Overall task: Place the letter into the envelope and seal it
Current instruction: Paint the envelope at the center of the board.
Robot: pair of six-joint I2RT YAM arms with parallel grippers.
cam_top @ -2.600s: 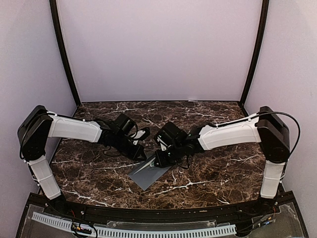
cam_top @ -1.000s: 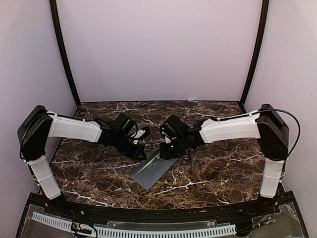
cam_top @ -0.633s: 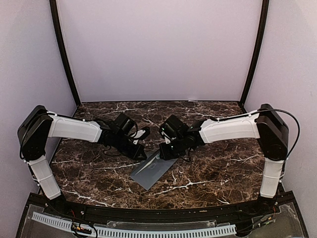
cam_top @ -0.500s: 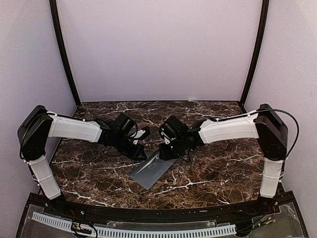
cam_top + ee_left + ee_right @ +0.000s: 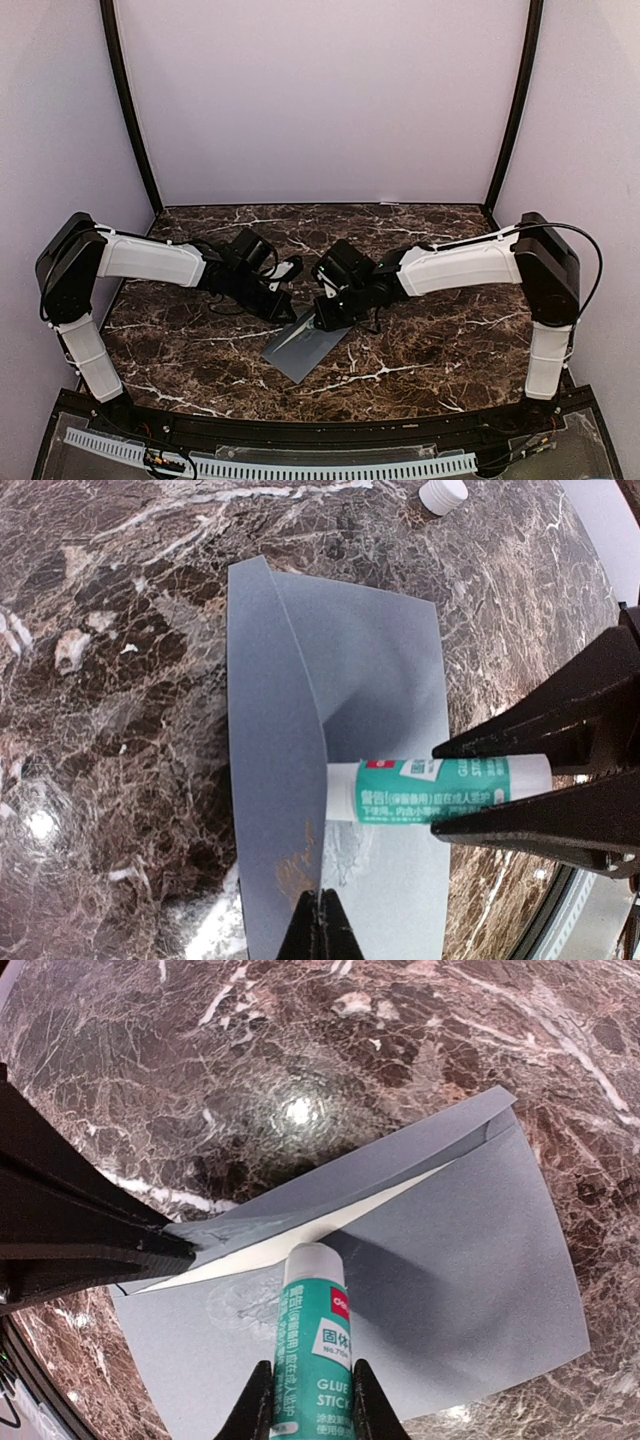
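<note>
Envelope (image 5: 305,345): laid flat at the centre of the tabletop (image 5: 430,345), flap (image 5: 330,1195) raised. The flap tip is pinched in the clenched left hand (image 5: 318,925). A glue stick (image 5: 312,1310) is grasped by the right hand (image 5: 312,1395), its tip set under the flap. Letter (image 5: 360,1212): only a cream sliver is seen, the rest is hidden.

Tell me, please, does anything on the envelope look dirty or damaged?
Yes. Shiny glue smears mark the body of the envelope just below the lifted flap, beside the tip of the glue stick. The paper looks wet there. Nothing looks torn.
</note>
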